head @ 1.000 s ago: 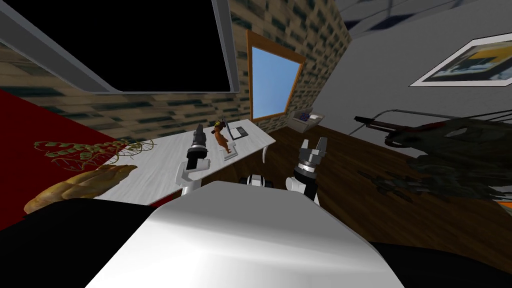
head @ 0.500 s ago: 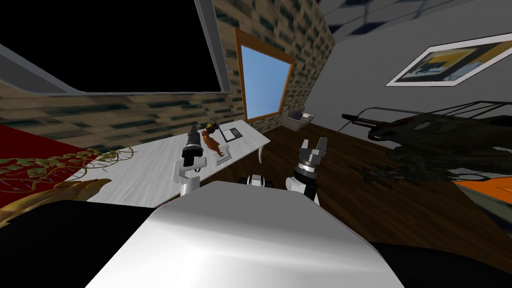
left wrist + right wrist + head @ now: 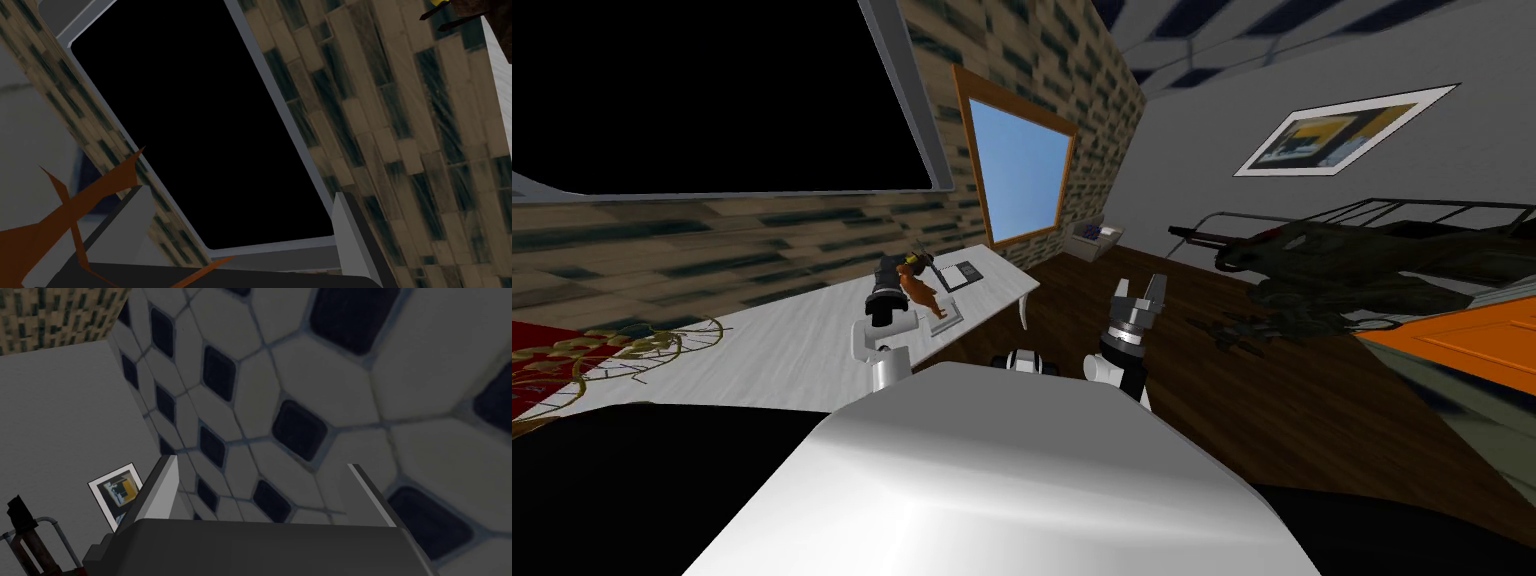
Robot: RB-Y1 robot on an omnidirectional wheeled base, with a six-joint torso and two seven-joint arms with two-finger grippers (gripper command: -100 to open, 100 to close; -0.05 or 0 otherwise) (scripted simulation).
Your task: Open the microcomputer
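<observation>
Microcomputer (image 3: 959, 272) on desk (image 3: 762, 350); L gripper (image 3: 237, 192), R gripper (image 3: 262, 462) open.

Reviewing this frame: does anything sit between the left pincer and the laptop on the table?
Yes. An orange-brown figurine stands on the white table right ahead of the left pincer, between it and the laptop farther along. The pincer is open.

Right end effector (image 3: 261, 462), light grey fingers (image 3: 159, 493) spread apart, aimed at hexagon-patterned ceiling (image 3: 325, 363), framed picture (image 3: 116, 492) on grey wall (image 3: 60, 413)
</observation>
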